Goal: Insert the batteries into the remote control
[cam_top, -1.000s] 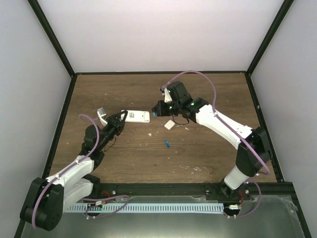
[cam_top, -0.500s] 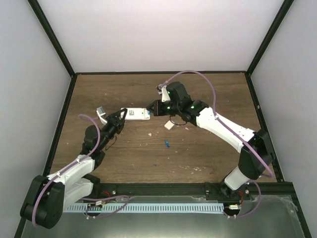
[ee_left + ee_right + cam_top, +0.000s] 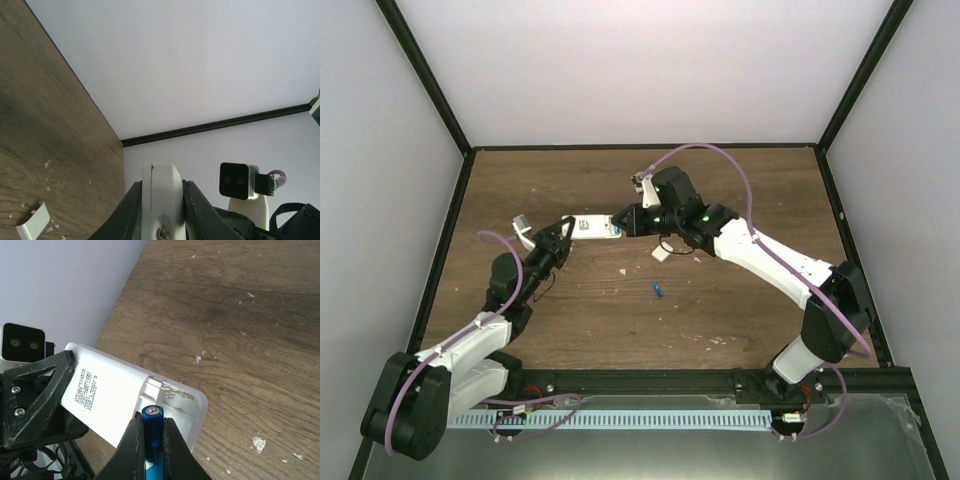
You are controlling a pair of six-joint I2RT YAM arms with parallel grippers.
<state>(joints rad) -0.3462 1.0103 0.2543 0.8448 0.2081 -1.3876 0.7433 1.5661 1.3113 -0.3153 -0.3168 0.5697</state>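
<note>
The remote control [image 3: 107, 390] is a white handset held back side up, its battery compartment open at the near end. My left gripper [image 3: 162, 186] is shut on its far end, gripping it edge-on [image 3: 161, 192]. My right gripper [image 3: 151, 429] is shut on a blue battery [image 3: 152, 416], whose metal tip sits at the mouth of the open compartment. From above, the two grippers meet over the remote [image 3: 593, 228], the left [image 3: 566, 236] and the right [image 3: 624, 221]. A second blue battery [image 3: 658, 290] lies on the table.
A small white square cover piece [image 3: 661, 251] lies just right of the remote, under my right arm. White flecks are scattered on the wooden table [image 3: 740, 300]. Black frame posts and pale walls enclose the table.
My right gripper has moved left with the battery, up to the remote's open end. The remote in my left gripper has barely moved.
</note>
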